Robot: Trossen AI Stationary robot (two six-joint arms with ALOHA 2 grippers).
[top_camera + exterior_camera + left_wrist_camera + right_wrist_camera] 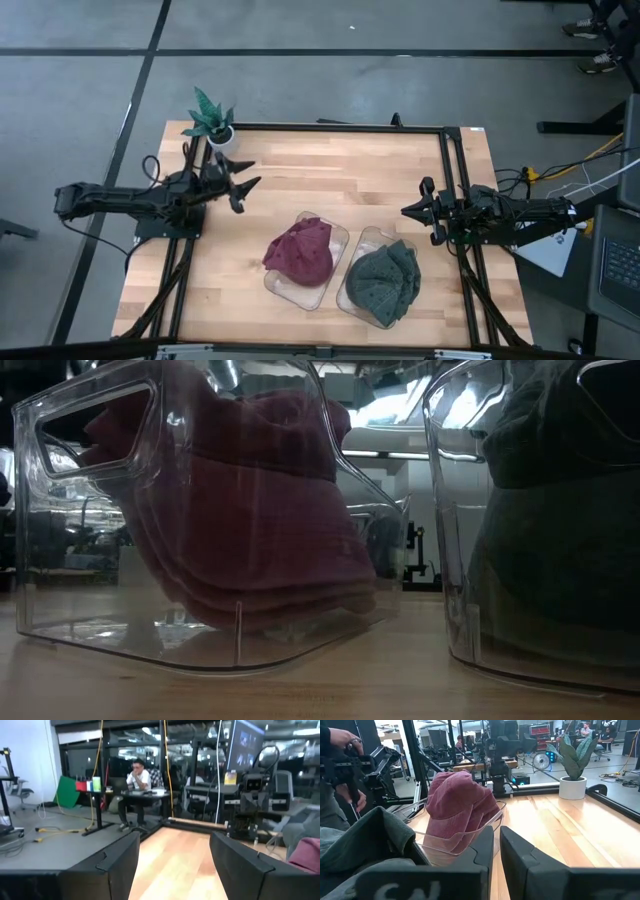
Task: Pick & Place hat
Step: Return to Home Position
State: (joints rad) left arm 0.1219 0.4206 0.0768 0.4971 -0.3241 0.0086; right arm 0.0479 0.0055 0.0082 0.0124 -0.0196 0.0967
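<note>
While both arms sat folded near their own sides of the tabletop (330,170), you were, by my reading, in the closing step: the return to rest, with the sorting itself done. The left transparent bin (283,288) held the red caps (300,250), heaped above its rim. The right bin (350,305) just beside it held the green caps (385,280), and no cap lay loose on the wood. The left pincer (248,178) hung near the potted plant (212,120), its fingers wide apart and empty. The right pincer (408,211) pointed toward the bins, fingers almost together on nothing. Your next move called only for settling both arms clear of the bins without snagging a cap. White lettering on the right pincer's body was cut off and unreadable; no brand could be read.
</note>
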